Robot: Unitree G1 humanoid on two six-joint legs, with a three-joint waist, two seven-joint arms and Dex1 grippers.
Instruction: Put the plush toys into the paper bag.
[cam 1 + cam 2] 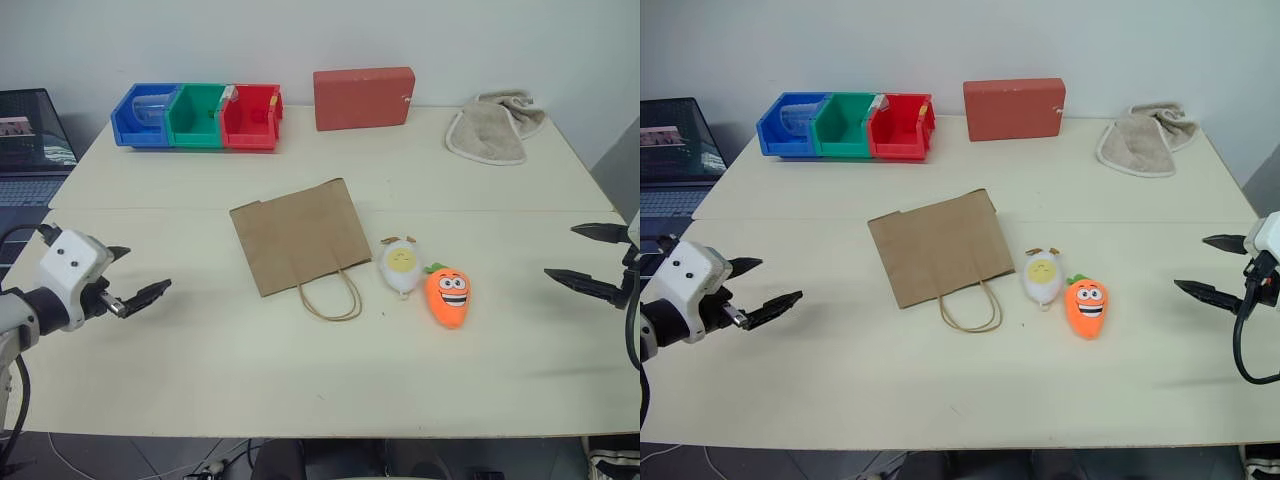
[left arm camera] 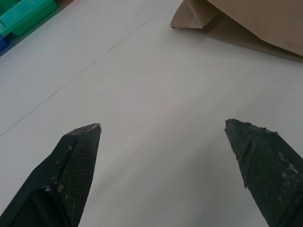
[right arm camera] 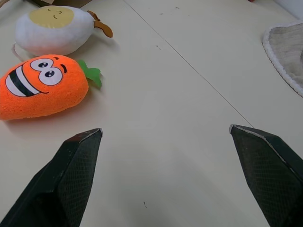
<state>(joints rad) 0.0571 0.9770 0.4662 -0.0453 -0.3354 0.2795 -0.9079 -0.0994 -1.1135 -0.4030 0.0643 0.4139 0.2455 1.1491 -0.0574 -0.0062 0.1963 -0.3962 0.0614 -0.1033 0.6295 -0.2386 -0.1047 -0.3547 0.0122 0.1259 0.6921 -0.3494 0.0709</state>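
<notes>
A: What's behind the table (image 1: 300, 400)?
B: A plain white wall (image 1: 300, 35), evenly lit.
A: And to the left?
B: A laptop (image 1: 30, 140), open, beside the table; a seam crosses the tabletop.

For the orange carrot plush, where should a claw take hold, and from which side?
Grip the carrot plush across its fat orange middle, coming down from above with the right claw, which is open and on that side. The toy lies flat, face up. The egg plush lies close on its left, so one finger probably has to slip between them; the right flank is free.
</notes>
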